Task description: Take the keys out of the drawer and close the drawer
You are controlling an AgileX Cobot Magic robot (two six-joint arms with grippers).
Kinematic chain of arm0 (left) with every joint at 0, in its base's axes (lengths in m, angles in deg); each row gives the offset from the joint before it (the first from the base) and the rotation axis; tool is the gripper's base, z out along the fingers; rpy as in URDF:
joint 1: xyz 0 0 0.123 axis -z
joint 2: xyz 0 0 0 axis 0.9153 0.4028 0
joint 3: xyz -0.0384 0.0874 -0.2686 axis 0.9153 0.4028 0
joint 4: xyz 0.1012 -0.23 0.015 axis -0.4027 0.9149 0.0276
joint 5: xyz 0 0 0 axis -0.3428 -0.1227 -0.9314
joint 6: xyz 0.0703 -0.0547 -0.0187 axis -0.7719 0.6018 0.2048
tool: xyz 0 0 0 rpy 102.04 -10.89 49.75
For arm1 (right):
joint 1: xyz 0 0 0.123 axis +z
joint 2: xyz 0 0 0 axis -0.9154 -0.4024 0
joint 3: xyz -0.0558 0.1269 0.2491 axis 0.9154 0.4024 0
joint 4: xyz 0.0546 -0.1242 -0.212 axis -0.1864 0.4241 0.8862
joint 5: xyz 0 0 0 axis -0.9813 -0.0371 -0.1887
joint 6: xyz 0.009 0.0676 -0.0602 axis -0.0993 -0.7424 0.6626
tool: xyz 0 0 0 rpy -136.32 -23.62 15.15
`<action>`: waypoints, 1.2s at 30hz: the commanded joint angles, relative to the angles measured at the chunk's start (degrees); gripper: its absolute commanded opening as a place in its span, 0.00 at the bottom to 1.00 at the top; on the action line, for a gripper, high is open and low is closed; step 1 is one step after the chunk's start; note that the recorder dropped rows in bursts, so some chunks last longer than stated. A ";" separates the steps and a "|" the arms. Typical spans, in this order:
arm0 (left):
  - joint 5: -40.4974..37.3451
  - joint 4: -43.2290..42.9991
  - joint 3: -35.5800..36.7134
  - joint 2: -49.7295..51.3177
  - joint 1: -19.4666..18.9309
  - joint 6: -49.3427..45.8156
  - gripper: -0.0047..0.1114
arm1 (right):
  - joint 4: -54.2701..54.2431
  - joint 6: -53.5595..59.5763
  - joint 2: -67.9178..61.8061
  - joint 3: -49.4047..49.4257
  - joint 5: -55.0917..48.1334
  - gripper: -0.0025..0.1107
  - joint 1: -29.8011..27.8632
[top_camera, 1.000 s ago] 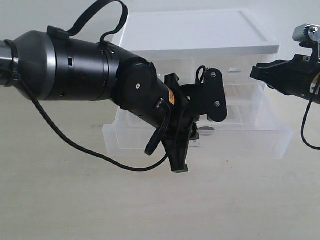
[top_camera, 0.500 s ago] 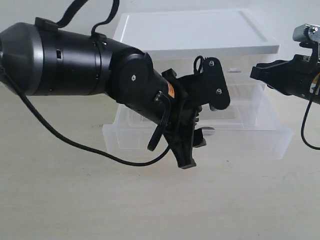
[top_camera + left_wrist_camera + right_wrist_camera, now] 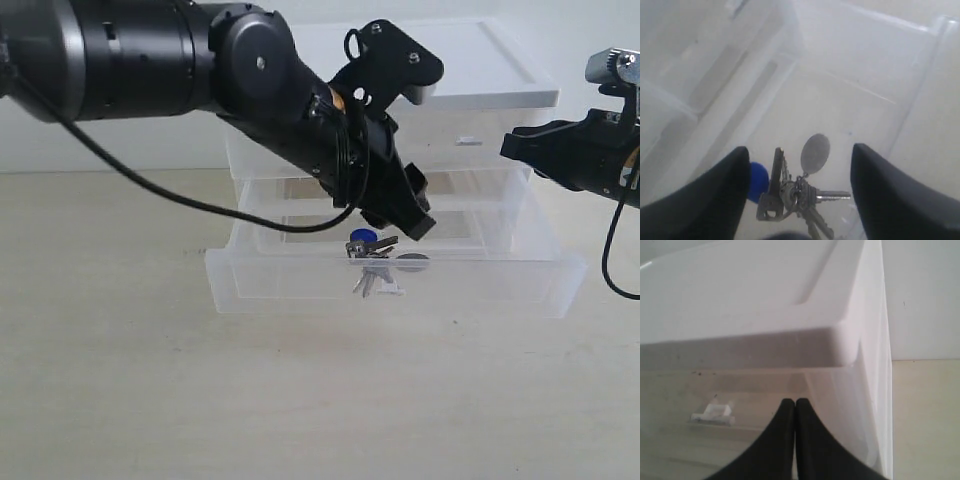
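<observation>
Open drawer (image 3: pixel 500 285): keys (image 3: pixel 792 192) just below, between fingers (image 3: pixel 715 200) of spread left end effector (image 3: pixel 800 150); right end effector (image 3: pixel 795 407) pressed together, well right.

White-topped cabinet (image 3: pixel 480 70) on beige table (image 3: pixel 150 400)

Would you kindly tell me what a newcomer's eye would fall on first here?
The black left arm sweeps in from the upper left of the exterior view, its open left gripper poised above the keys. They lie in the pulled-out drawer at the bottom of a clear plastic cabinet. The right gripper, shut, hangs at the right beside the cabinet.
</observation>
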 commanded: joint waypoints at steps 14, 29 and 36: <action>-12.82 0.00 -14.17 13.23 -2.92 5.45 0.51 | -0.09 0.32 -0.05 -0.16 0.10 0.02 0.05; -13.67 -1.59 -14.17 14.82 -2.92 3.69 0.51 | 0.02 0.32 -0.05 -0.16 0.11 0.02 0.05; -13.29 -1.79 -14.17 17.73 -2.92 3.53 0.51 | 0.02 0.32 -0.05 -0.16 0.11 0.02 0.05</action>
